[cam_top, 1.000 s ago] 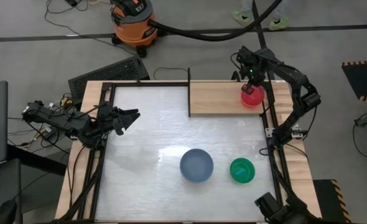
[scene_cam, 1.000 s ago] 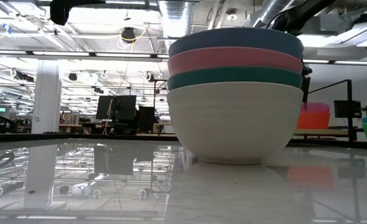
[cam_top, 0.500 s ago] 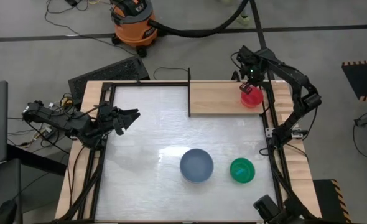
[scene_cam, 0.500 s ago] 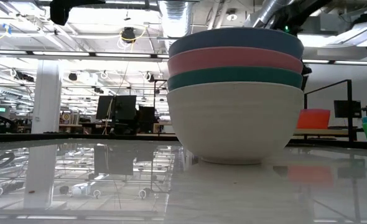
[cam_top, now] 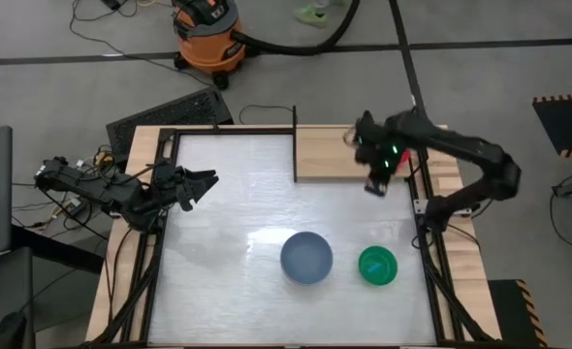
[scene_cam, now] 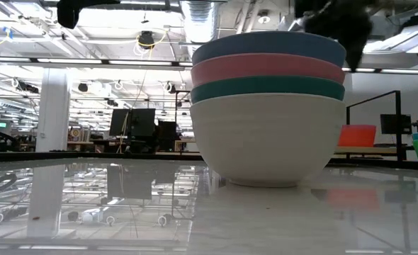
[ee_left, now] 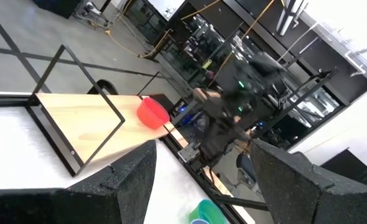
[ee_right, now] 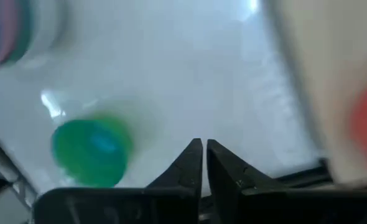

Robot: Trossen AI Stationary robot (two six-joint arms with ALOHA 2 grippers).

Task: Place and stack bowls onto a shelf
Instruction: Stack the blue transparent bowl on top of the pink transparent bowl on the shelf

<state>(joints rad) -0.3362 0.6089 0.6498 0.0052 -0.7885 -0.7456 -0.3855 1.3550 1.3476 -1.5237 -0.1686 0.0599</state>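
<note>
A small red bowl (ee_left: 152, 114) stands on its base at the right end of the light wood shelf (cam_top: 330, 153); my right arm hides it in the high view. Several larger bowls sit stacked, blue on top (cam_top: 306, 257), then pink, teal and white (scene_cam: 266, 134), on the white tabletop. A small green bowl (cam_top: 377, 265) with blue showing inside stands to the stack's right. My right gripper (cam_top: 373, 182) hovers shut over the shelf's near edge, touching nothing. My left gripper (cam_top: 204, 181) waits open at the table's left side.
Thin black metal posts (cam_top: 295, 143) frame the shelf and the table's edges. An orange shop vacuum (cam_top: 206, 34) stands on the floor beyond the far edge. The white tabletop (cam_top: 228, 204) lies bare between the left gripper and the bowl stack.
My right gripper has left the red bowl, which stays on the shelf, and has swung toward the table's left and near side, over the shelf's near edge. In the low view the red bowl has settled lower onto the shelf.
</note>
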